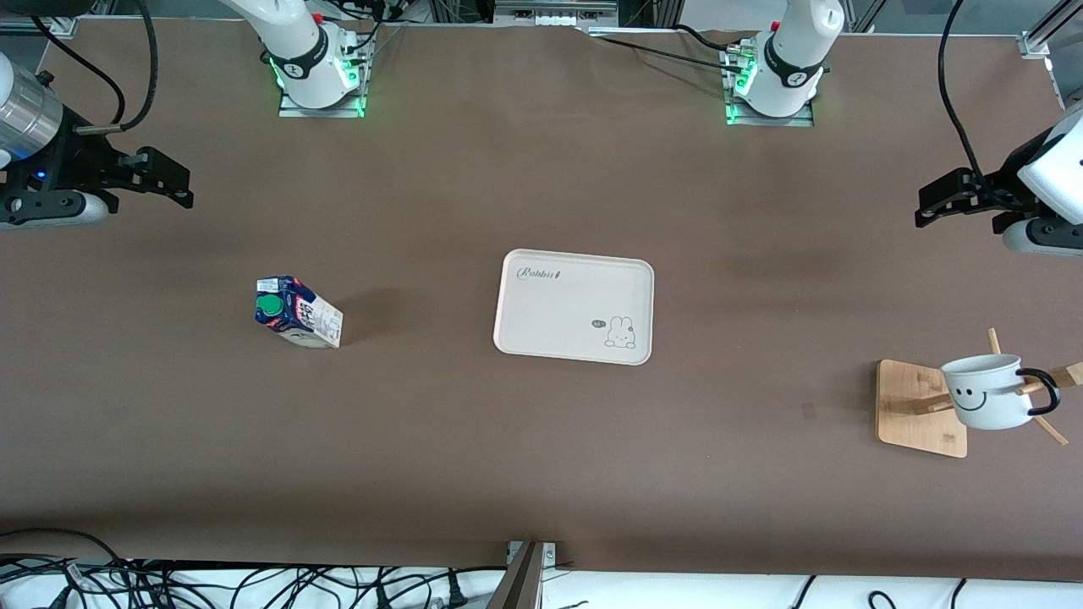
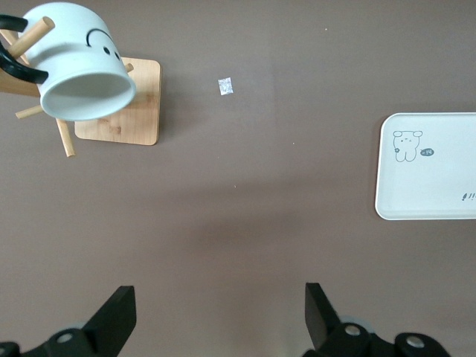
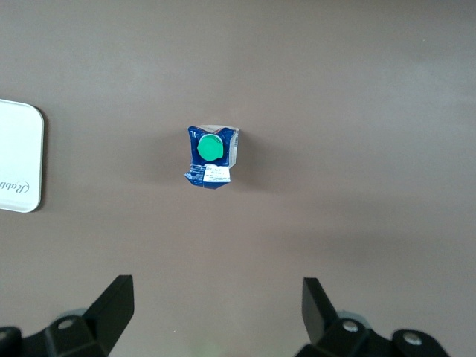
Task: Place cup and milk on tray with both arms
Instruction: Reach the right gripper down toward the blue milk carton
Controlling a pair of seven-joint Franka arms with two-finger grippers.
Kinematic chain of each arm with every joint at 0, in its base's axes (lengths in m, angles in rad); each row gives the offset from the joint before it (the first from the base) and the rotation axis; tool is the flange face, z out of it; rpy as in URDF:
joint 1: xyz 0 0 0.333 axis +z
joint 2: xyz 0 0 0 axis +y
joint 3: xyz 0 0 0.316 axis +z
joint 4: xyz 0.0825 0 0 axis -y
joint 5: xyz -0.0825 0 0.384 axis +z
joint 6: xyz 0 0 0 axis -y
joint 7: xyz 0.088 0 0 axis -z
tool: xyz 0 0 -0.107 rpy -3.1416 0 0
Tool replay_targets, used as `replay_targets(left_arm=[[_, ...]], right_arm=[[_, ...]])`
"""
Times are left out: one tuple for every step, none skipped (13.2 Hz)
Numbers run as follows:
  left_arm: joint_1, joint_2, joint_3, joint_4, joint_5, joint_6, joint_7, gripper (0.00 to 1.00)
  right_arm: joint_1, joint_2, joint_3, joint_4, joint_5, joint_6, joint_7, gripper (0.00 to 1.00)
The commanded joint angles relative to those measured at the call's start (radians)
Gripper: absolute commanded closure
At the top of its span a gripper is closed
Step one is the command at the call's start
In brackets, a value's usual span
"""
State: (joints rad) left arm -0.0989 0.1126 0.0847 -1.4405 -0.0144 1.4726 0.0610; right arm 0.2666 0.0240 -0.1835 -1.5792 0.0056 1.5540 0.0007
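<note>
Over at the right arm's end of the brown desk point(image 1: 541, 474), the right arm's black two-finger hand point(image 1: 173, 182) is hovering with its fingers spread wide apart and nothing between them. The small dark blue gable-top milk carton with the round green cap point(image 1: 298, 312) is standing upright on the desk, apart from that hand and toward the middle, and the right wrist view is looking almost straight down on its cap point(image 3: 210, 147). So I'm guessing the hand needs to come over and drop onto it, closing across the carton's narrow body.

Same deal at the left arm's end: the left arm's black hand point(image 1: 952, 199) is hanging over bare desk, fingers also wide apart and holding nothing. The white mug with the black smiley face and black handle point(image 1: 986, 392) isn't sitting on the desk at all, it's hanging tilted on a peg of the wooden rack with the square base point(image 1: 909, 406), mouth facing up and sideways in the left wrist view point(image 2: 85, 71). That tilt is what I'd be watching, since the mug probably has to slide off along the peg.

Each thing is clearly sitting closer to its own arm. The cream rectangular tray with rounded corners and a little rabbit drawing point(image 1: 550, 296) is lying between carton and rack, with nothing on it.
</note>
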Motion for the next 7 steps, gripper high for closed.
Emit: replay_targets(left_arm=[[0.002,-0.024,-0.006,-0.018,-0.007,-0.012,-0.007,0.00],[0.002,-0.024,-0.003,-0.020,-0.007,-0.012,-0.004,0.00],[0.002,-0.021,-0.002,-0.018,-0.006,-0.008,-0.001,0.00],[0.002,-0.016,-0.002,-0.014,-0.006,-0.008,-0.004,0.00],[0.002,-0.011,0.000,-0.011,-0.006,-0.012,-0.006,0.00],[0.002,-0.011,0.000,-0.011,-0.006,-0.012,-0.007,0.00],[0.002,-0.011,0.000,-0.011,-0.007,-0.012,-0.007,0.00]], right_arm=[[0.002,-0.016,-0.001,0.012,-0.007,-0.020,0.015,0.00],[0.000,-0.009,-0.002,0.021,-0.007,-0.011,0.007,0.00],[0.000,-0.006,-0.002,0.022,-0.007,-0.009,0.005,0.00],[0.000,-0.006,-0.001,0.025,-0.007,-0.012,0.008,0.00],[0.005,-0.006,0.001,0.031,-0.009,-0.011,0.012,0.00],[0.011,-0.006,0.006,0.031,-0.007,-0.006,0.012,0.00],[0.008,0.037,0.007,0.030,0.008,0.015,-0.004,0.00]])
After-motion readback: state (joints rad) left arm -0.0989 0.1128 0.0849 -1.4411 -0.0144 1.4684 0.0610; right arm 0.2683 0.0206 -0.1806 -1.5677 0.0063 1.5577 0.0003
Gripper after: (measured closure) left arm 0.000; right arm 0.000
